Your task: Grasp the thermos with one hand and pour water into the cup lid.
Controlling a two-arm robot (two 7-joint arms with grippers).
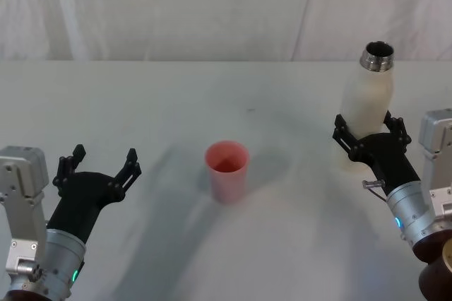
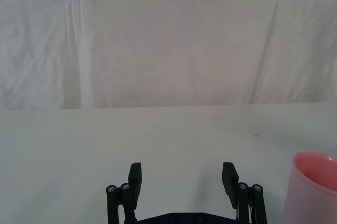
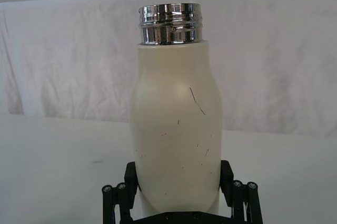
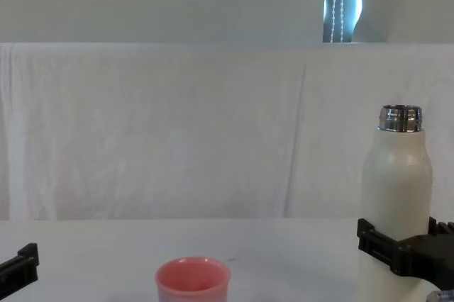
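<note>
The thermos [image 1: 367, 99] is a tall cream-white bottle with an uncapped chrome neck, upright at the right of the white table. My right gripper [image 1: 369, 128] is shut on its lower body, one black finger pressed to each side, as the right wrist view shows on the thermos [image 3: 176, 129] inside the gripper [image 3: 178, 182]. The thermos's base is hidden behind the gripper. The pink cup lid [image 1: 227, 167] stands upright at the table's middle, apart from both arms. My left gripper [image 1: 104, 156] rests open at the near left, with the cup lid [image 2: 313, 187] off to its side.
A white cloth [image 1: 212, 4] hangs behind the table [image 1: 176, 96]. Bare tabletop lies between the thermos and the cup lid. The chest view shows the thermos [image 4: 397, 181] far taller than the cup lid [image 4: 193, 281].
</note>
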